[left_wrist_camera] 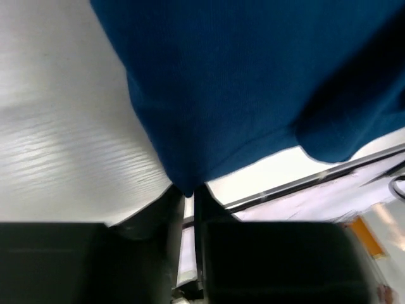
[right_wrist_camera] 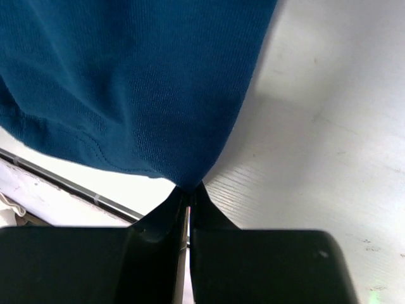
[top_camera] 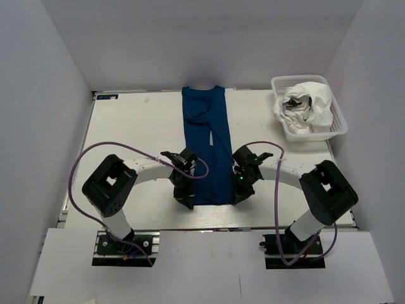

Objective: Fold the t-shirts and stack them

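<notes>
At the bottom centre of the overhead view, the left gripper (top_camera: 187,201) and the right gripper (top_camera: 238,197) sit at the two near corners of the navy t-shirt (top_camera: 207,136), just inside the near edge of the counter (top_camera: 126,126). In the left wrist view the jaws are drawn narrow, with the tip of the left hem corner pinched in the slim gap between them. In the right wrist view the jaws are pressed together on the right hem corner, and the cloth fans up out of the pinch. From these corners the navy shirt runs up the middle of the frame as a long narrow strip to the counter's far edge, its sides folded in and its surface mostly flat with a few creases. In the upper right, the white t-shirt (top_camera: 311,104) lies crumpled inside the white lattice basket (top_camera: 340,117), not folded. The lengthwise folds on the navy shirt look done. The crosswise fold from hem toward collar seems next, and after that the white shirt has to come out, be folded and be stacked, so I judge the task under halfway.
</notes>
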